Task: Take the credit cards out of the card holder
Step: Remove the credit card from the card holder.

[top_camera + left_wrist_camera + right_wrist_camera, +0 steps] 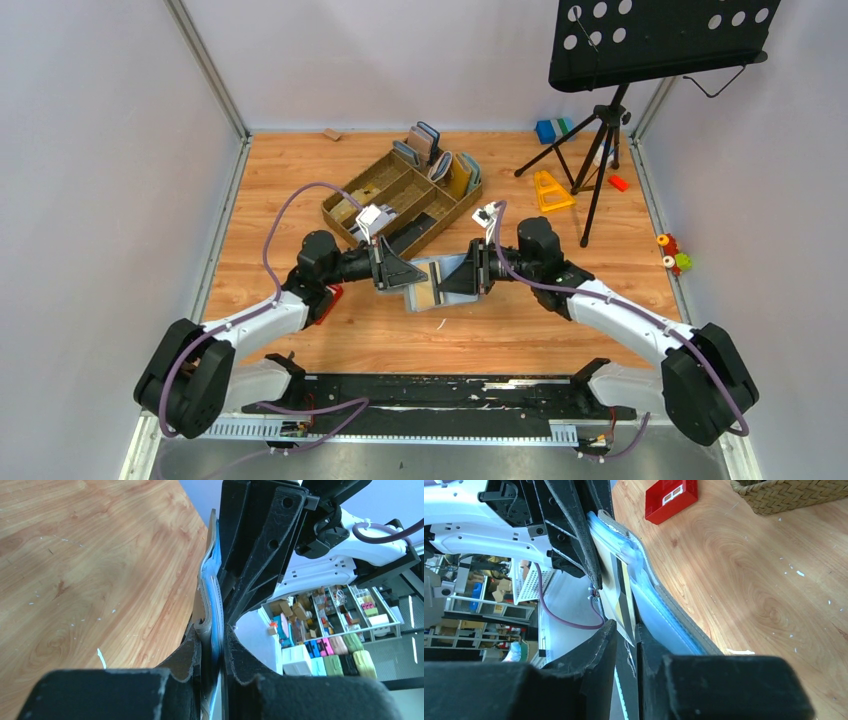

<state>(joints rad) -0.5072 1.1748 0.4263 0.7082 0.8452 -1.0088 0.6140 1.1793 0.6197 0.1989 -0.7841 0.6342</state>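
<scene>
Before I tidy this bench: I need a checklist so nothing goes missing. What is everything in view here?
card holder: one, grey, light blue inside, table centre, between both tools
credit card: one, beige with dark stripe, at the holder's open face
compartment tray: one, brown, behind the holder
upright wallets: several, grey-blue and yellow, tray's far end
music stand: one, black, far right
triangular frame: one, yellow, by the stand's legs
box: one, red, beside left arm
small toys: several, red, yellow, green, right edge
left tool: one, black, shut on card holder
right tool: one, black, shut on credit card
</scene>
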